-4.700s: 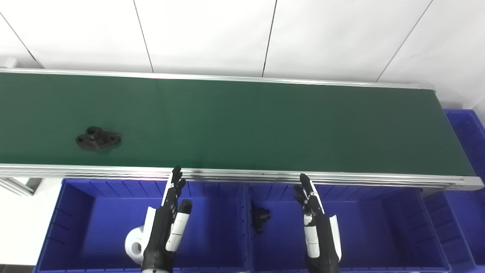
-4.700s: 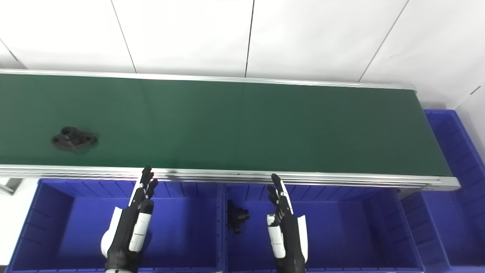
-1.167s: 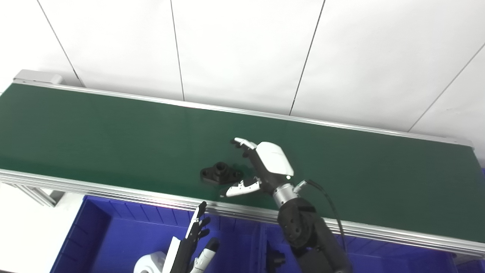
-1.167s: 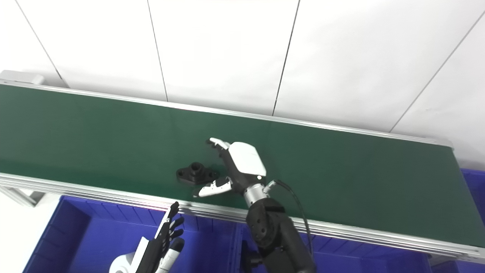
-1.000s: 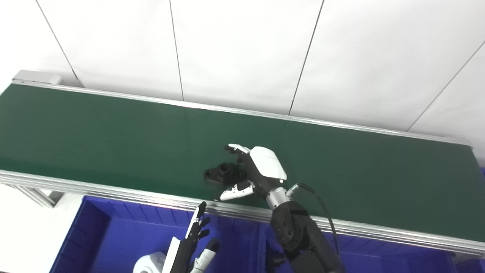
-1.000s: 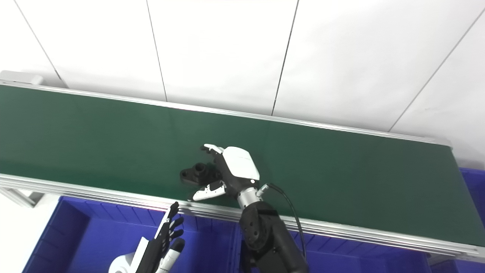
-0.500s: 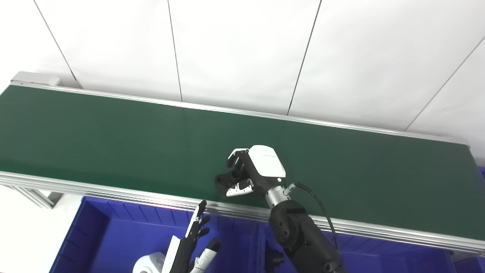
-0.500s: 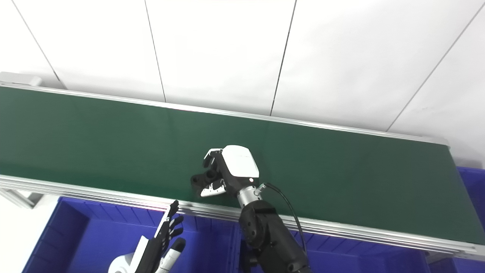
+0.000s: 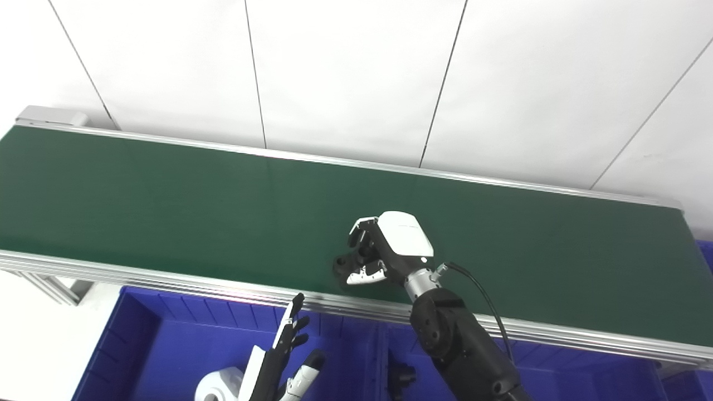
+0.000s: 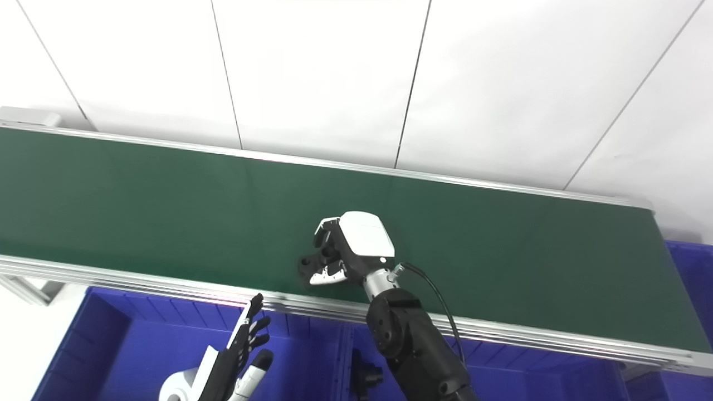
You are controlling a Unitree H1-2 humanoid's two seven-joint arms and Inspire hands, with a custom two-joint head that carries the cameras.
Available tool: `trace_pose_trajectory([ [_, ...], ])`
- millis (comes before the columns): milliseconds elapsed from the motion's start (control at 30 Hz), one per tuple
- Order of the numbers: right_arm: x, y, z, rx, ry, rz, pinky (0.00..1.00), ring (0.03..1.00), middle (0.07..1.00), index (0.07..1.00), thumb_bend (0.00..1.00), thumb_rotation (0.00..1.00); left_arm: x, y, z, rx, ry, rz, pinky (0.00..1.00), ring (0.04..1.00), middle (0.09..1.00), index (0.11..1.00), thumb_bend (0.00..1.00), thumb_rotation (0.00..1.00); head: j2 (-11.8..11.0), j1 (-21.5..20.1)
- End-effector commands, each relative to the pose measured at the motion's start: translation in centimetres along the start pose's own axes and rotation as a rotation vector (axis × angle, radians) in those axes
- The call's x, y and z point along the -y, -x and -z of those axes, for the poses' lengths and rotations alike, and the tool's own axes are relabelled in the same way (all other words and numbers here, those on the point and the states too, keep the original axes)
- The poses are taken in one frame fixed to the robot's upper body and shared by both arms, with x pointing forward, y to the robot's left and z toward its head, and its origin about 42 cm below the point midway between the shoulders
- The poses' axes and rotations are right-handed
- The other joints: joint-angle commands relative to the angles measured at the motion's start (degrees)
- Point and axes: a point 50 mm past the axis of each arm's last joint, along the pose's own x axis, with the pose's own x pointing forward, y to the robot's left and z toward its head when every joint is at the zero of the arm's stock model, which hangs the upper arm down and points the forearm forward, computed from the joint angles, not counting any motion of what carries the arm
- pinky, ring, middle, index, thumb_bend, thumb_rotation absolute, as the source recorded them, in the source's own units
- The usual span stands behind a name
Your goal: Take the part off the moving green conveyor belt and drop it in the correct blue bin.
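Grasp step: my right hand (image 9: 384, 253) has fingers (image 9: 359, 229) curled tight round the part (image 9: 346, 262) on the belt (image 9: 167, 206), left hand (image 9: 281, 370) open & idle; next I'd lift, carry to bin (image 9: 167, 334) w/ matching part.

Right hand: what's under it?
A black part pokes out beneath the right hand, its fingers curled over it on the green belt. Most of the part is covered.

1. Right hand (image 9: 384, 250): arm reaches forward, fingers curled closed around a small black part (image 9: 344, 262).
2. Left hand (image 9: 281, 367): low at the bottom edge, fingers straight and apart, holding nothing.
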Motion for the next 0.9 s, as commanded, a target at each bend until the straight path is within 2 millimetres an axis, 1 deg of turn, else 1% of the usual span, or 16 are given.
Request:
trace_pose_trajectory([
  [0,-3.0,1.8,2.4,-0.117,0.038,-0.155,0.32,0.397,0.431,0.527,0.52,0.0,4.4,-1.1,-3.4,0.087,0.123,0.025,0.87,0.923,1.0,1.0,0.58,0.99,-0.05,0.09],
  [100,-2.6,1.9,2.6,-0.095,0.015,-0.169,0.35,0.435,0.451,0.521,0.52,0.0,4.3,-1.2,-3.3,0.085,0.125,0.024,0.88,0.922,1.0,1.0,0.59,0.99,-0.05,-0.27],
  [200,-1.9,1.9,2.3,-0.084,-0.017,-0.165,0.36,0.434,0.448,0.519,0.53,0.0,4.3,-1.2,-3.2,0.087,0.128,0.025,0.86,0.917,1.0,1.0,0.6,1.0,-0.08,-0.51],
  [233,-1.7,1.9,2.2,-0.081,-0.027,-0.161,0.36,0.425,0.444,0.52,0.53,0.0,4.3,-1.2,-3.2,0.088,0.127,0.026,0.86,0.917,1.0,1.0,0.6,1.0,-0.09,-0.55],
  [267,-1.3,1.9,2.0,-0.075,-0.034,-0.154,0.32,0.39,0.425,0.519,0.52,0.0,4.2,-1.2,-3.2,0.089,0.124,0.027,0.86,0.917,1.0,1.0,0.59,1.0,-0.11,-0.62],
  [300,-0.8,1.9,1.8,-0.061,-0.04,-0.139,0.32,0.383,0.422,0.519,0.52,0.0,4.2,-1.2,-3.2,0.09,0.121,0.028,0.86,0.917,1.0,1.0,0.59,1.0,-0.14,-0.66],
  [333,-0.5,1.9,1.6,-0.05,-0.043,-0.129,0.3,0.356,0.409,0.515,0.52,0.0,4.2,-1.2,-3.1,0.09,0.12,0.029,0.86,0.919,1.0,1.0,0.59,1.0,-0.14,-0.66],
  [400,0.9,2.0,0.9,0.0,-0.061,-0.07,0.26,0.318,0.397,0.513,0.52,0.0,4.2,-1.3,-3.1,0.09,0.123,0.03,0.87,0.924,1.0,1.0,0.58,1.0,-0.15,-0.85],
  [500,3.1,2.3,0.0,0.07,-0.07,0.012,0.27,0.329,0.397,0.513,0.52,0.0,4.2,-1.3,-3.1,0.092,0.126,0.032,0.87,0.924,1.0,1.0,0.58,1.0,-0.11,-1.04],
  [533,3.9,2.4,-0.3,0.099,-0.07,0.042,0.31,0.353,0.405,0.512,0.53,0.0,4.2,-1.4,-3.1,0.091,0.125,0.033,0.86,0.923,1.0,1.0,0.59,1.0,-0.09,-1.1],
  [600,5.7,2.7,-1.0,0.149,-0.077,0.095,0.3,0.336,0.397,0.508,0.53,0.0,4.2,-1.4,-3.2,0.088,0.126,0.035,0.86,0.924,1.0,1.0,0.6,1.0,-0.01,-1.29],
  [633,6.5,3.0,-1.4,0.164,-0.083,0.111,0.28,0.316,0.392,0.506,0.52,0.0,4.1,-1.4,-3.2,0.086,0.127,0.036,0.86,0.924,1.0,1.0,0.6,1.0,-0.01,-1.33],
  [667,7.3,3.3,-1.7,0.182,-0.09,0.129,0.26,0.307,0.389,0.506,0.52,0.0,4.1,-1.4,-3.2,0.086,0.127,0.036,0.86,0.924,1.0,1.0,0.6,1.0,0.01,-1.42],
  [767,9.7,4.5,-2.5,0.232,-0.103,0.183,0.29,0.344,0.407,0.519,0.52,0.0,4.0,-1.4,-3.1,0.085,0.127,0.035,0.86,0.922,1.0,1.0,0.62,1.0,0.11,-2.0],
  [867,11.3,5.9,-3.0,0.258,-0.103,0.227,0.31,0.367,0.422,0.521,0.52,0.0,3.8,-1.3,-3.0,0.085,0.126,0.037,0.86,0.921,1.0,1.0,0.61,1.0,0.31,-2.91],
])
